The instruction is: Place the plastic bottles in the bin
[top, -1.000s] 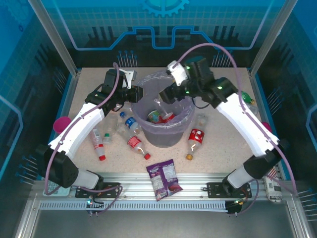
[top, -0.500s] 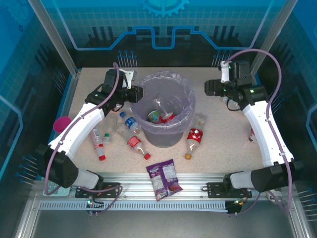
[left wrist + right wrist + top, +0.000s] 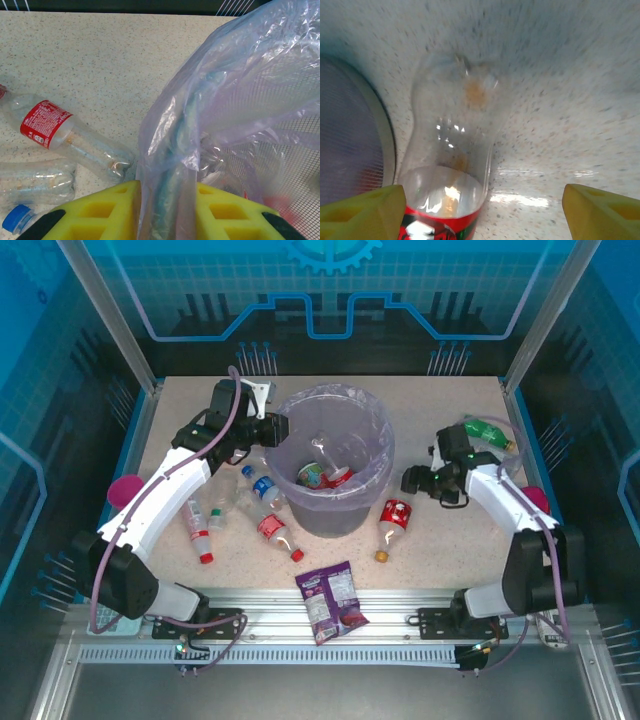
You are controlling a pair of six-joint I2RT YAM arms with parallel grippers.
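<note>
On the counter (image 3: 450, 540) stands the bin (image 3: 335, 518), some bottles (image 3: 325, 476) inside. My left gripper (image 3: 272, 430) clamps its bag rim at ten o'clock. My right gripper (image 3: 408, 480), fingers spread wide, hovers over a red-labelled bottle (image 3: 394, 517) at four o'clock.

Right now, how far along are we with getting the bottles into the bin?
Done: a few bottles lie in the bin. In hand: left fingers grip the bin's rim; right fingers are open above a red-labelled bottle, not yet grasped. To do: that one, several bottles left of the bin, and a green bottle at far right.
</note>
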